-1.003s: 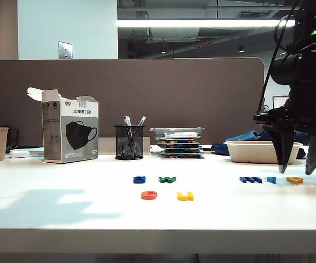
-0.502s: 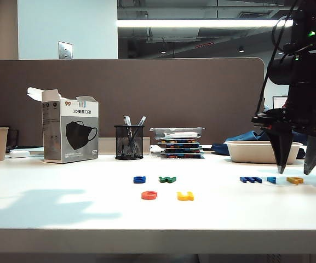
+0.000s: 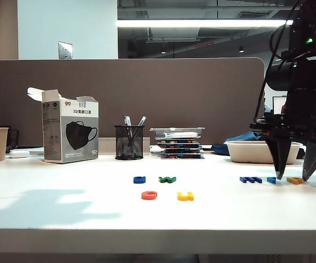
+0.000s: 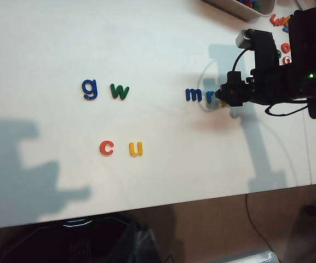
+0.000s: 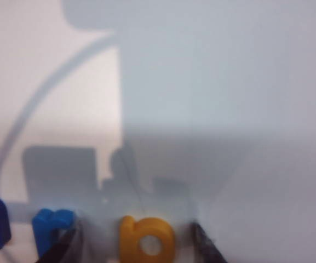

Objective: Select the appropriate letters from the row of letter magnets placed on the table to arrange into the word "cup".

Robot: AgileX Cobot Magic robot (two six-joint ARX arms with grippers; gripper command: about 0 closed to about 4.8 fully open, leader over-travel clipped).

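The exterior view sits low at the table's (image 3: 64, 213) front edge, looking level across it. The left wrist view looks down from high above. The right wrist view hangs very close over the yellow "p" (image 5: 145, 239). All three share the right gripper (image 3: 292, 176).

Right black two-finger gripper (image 3: 292, 176), pointing straight down at the exterior view's right side, jaws spread apart. Left gripper out of view.
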